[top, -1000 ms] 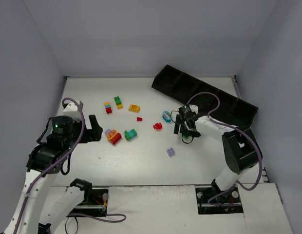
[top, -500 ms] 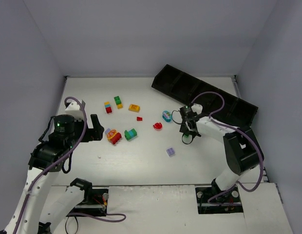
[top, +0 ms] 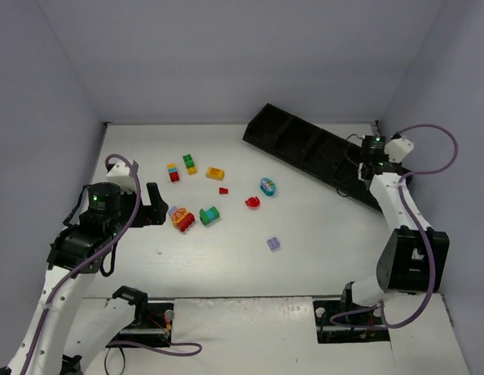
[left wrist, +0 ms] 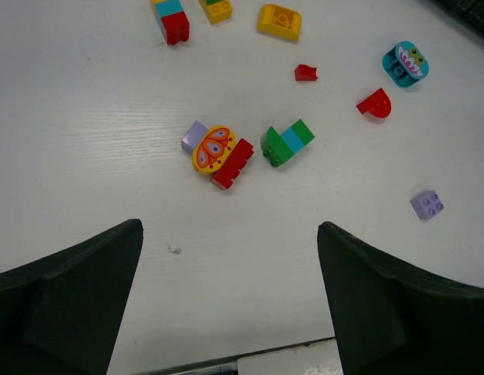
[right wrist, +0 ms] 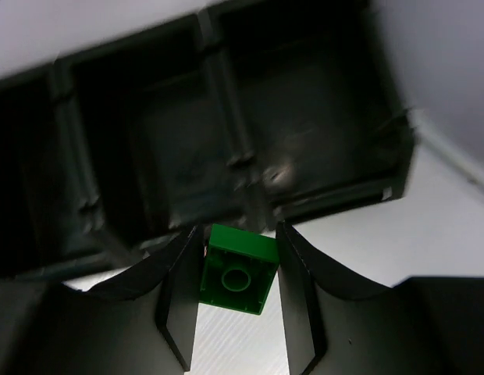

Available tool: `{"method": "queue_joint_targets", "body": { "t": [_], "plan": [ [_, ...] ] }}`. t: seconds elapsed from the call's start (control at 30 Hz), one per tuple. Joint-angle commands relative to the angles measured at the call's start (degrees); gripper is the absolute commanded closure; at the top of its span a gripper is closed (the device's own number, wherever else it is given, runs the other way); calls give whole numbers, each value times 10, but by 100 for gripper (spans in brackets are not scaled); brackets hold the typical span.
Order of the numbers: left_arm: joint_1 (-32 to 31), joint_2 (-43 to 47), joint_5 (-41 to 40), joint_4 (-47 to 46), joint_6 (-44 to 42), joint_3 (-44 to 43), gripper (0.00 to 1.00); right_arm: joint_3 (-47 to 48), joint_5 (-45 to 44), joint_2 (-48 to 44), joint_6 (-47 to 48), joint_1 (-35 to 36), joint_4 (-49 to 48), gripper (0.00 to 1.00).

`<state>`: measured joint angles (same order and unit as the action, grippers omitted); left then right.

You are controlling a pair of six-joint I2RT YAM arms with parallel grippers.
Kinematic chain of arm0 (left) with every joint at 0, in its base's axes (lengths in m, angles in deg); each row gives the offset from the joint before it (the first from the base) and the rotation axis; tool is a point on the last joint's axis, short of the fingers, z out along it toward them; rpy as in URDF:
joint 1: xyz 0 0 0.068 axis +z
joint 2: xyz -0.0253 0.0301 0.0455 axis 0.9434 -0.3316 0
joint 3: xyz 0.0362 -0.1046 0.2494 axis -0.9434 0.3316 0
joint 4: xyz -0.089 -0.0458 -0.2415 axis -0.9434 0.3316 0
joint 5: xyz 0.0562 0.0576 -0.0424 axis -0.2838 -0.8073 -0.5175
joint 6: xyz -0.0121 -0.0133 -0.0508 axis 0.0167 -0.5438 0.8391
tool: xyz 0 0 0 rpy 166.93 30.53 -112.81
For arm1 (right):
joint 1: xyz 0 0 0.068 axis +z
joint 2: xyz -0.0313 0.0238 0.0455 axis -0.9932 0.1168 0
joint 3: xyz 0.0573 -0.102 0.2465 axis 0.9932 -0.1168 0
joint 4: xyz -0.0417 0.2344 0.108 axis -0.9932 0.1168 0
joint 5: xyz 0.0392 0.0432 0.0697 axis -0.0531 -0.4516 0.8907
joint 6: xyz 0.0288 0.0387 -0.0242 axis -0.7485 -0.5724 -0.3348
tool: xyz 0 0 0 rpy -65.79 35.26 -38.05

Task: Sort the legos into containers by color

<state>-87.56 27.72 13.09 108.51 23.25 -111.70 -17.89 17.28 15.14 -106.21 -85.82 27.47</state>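
The left gripper [left wrist: 230, 312] hung spread wide over the table [left wrist: 86, 117], just near of the loose legos [left wrist: 218, 152], holding nothing. At the far right, the right gripper [right wrist: 238, 275] pinched a green brick [right wrist: 240, 266] just short of the black tray [top: 293, 141], at its near wall. I judged that letting go there would drop the brick onto the rim or the table, not into a compartment. A second before, that arm had been mid-table by the teal piece [top: 267, 186], while the left arm had barely shifted.
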Motion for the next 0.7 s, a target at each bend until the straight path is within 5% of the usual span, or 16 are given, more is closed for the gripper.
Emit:
{"method": "queue_joint_targets", "body": {
  "t": [0.0, 0.43, 0.67],
  "plan": [
    [-3, -7, 11, -35, 7, -21, 13, 41, -54, -3, 30, -62, -1, 100],
    [-3, 7, 2, -33, 2, 1, 13, 102, -15, 158, 130, -160, -60, 96],
    [-3, 3, -4, -36, 3, 10, 13, 132, 34, 178, 166, -161, -78, 64]
  ]
}}
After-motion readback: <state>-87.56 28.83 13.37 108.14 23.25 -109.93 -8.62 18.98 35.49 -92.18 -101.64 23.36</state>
